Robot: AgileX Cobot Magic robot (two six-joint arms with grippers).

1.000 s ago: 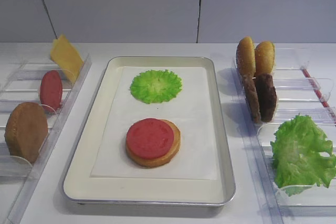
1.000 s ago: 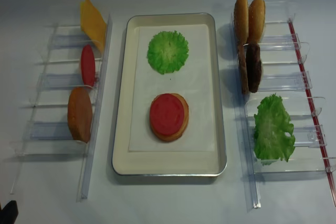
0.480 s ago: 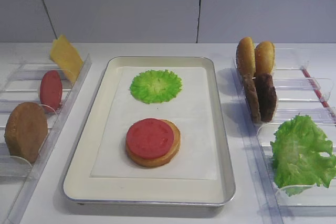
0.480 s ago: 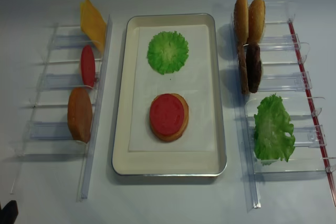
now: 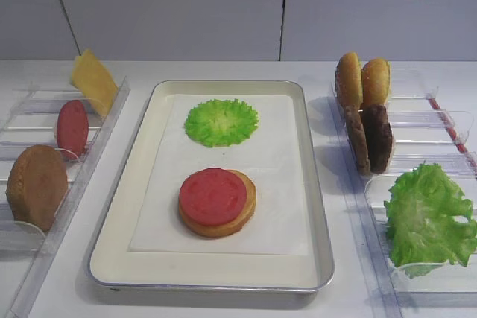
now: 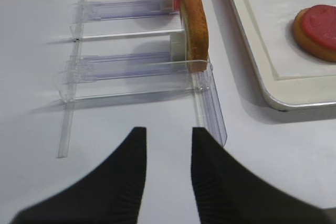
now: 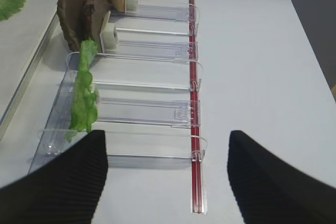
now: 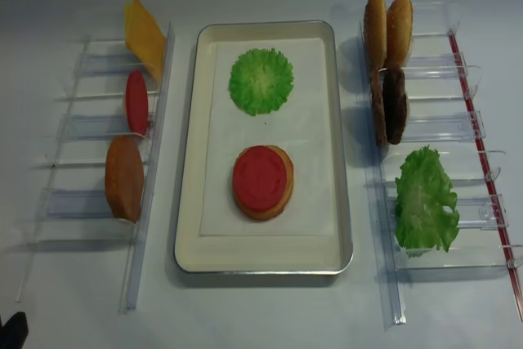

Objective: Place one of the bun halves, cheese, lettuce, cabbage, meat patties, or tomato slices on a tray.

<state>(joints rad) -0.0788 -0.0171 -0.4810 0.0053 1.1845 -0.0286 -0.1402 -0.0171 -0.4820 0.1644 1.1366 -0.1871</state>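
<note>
The silver tray lies in the middle. On its paper liner a red tomato slice rests on a bun half, and the round frilly green cabbage lies behind them. My left gripper is open and empty over bare table, in front of the left rack's bun half. Open wide with nothing in it, my right gripper hangs over the front end of the right rack, near the lettuce.
The clear left rack also holds the cheese and a second tomato slice. The clear right rack holds two upright bun halves and two meat patties.
</note>
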